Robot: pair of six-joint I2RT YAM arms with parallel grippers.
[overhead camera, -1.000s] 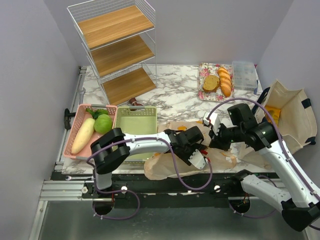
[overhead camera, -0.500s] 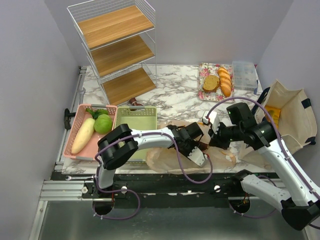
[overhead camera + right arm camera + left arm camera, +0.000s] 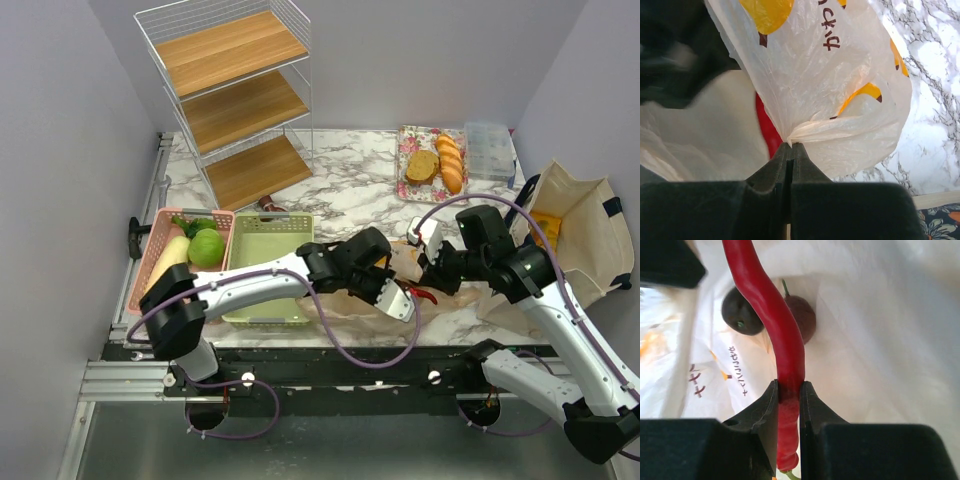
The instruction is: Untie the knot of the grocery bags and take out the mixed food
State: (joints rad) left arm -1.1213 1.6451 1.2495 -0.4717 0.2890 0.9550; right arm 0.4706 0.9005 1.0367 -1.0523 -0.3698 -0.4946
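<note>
**Chilli gripped, ready to come out**

The long red chilli [image 3: 785, 340] sits in the mouth of the grocery bag [image 3: 840, 85], at the near edge of the table [image 3: 350, 200]. The left gripper [image 3: 788, 399] pinches it. 2 dark maroon balls [image 3: 742, 312] lie deeper inside. The right gripper [image 3: 790, 150], fingers pressed together, clamps a gathered fold of bag. Next, I'd judge, the chilli needs drawing clear.

red chilli [image 3: 785, 355] 1 | maroon balls [image 3: 742, 314] 2 | radish [image 3: 174, 251] 1 | baskets [image 3: 270, 220] 2 | tote [image 3: 585, 235] 1 | shelf rack [image 3: 235, 100] 1
</note>
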